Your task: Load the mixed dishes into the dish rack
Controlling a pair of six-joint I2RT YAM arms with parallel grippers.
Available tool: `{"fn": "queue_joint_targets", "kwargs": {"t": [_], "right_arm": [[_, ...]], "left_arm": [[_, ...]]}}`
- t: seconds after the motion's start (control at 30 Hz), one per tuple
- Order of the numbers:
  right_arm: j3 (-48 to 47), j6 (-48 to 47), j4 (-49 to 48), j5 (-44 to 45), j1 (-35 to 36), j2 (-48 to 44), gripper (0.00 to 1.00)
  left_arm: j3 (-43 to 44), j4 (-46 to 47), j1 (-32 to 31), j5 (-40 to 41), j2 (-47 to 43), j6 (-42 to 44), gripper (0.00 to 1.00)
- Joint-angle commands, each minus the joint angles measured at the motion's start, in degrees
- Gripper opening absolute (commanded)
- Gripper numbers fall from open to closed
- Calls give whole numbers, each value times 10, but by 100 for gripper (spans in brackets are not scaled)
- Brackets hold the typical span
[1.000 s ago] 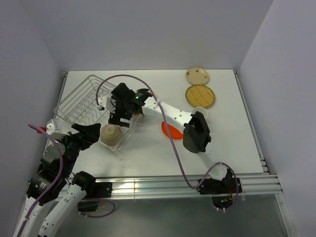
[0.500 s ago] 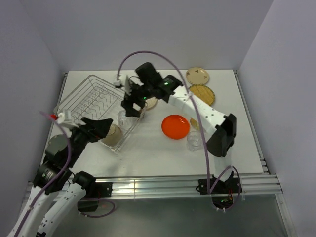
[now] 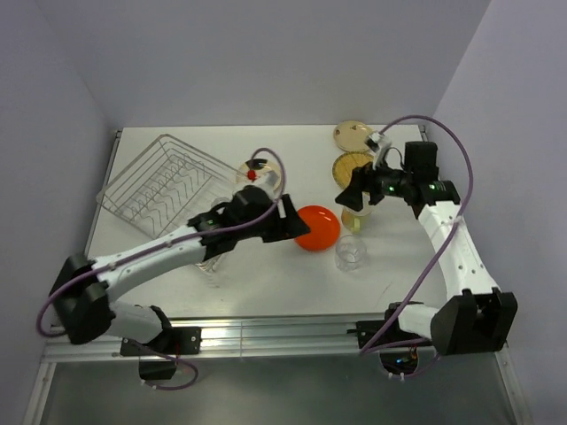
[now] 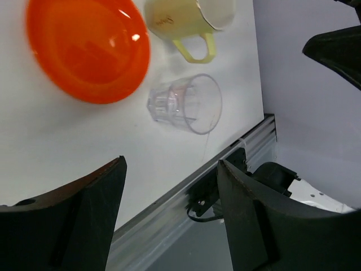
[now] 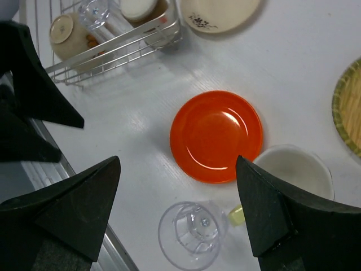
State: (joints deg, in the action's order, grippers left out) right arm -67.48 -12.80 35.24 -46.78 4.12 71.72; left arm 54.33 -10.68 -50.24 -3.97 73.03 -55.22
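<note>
Shows the orange round plate (image 3: pixel 319 228) glossy, plain and shallow, lying flat on the white table (image 3: pixel 292 283) near the dish rack (image 3: pixel 155 181) but apart from it. Puts a clear glass (image 4: pixel 186 104) and pale yellow mug (image 4: pixel 180 17) just beside it. Has left gripper (image 4: pixel 172 164) and right gripper (image 5: pixel 177 161) fingers spread wide, holding nothing

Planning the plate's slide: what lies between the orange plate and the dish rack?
Bare table between the orange plate and the dish rack, seen in the right wrist view.
</note>
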Motion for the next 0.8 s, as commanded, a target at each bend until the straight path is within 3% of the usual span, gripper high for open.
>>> {"fn": "queue_joint_targets", "kwargs": {"t": [0.0,0.07,0.3,0.53,0.77], "right_arm": [[66,35,-60,-25,-57,-61,90],[84,41,-71,-24,-97,-86,90],[116,67,-77,-29,-169,-105,90],[124,76,-89,-44,-190,-115,90],[126,81,-95,-53,-191,-112,90]], "left_arm": [[95,-17,-56,36,100,-16,71],[150,-38,-80,36,146,-16,65],[333,-139,-127,65,333,-2,56],[447,-252,-158,134,419,16,50],[480,-290,-164,173,449,24,47]]}}
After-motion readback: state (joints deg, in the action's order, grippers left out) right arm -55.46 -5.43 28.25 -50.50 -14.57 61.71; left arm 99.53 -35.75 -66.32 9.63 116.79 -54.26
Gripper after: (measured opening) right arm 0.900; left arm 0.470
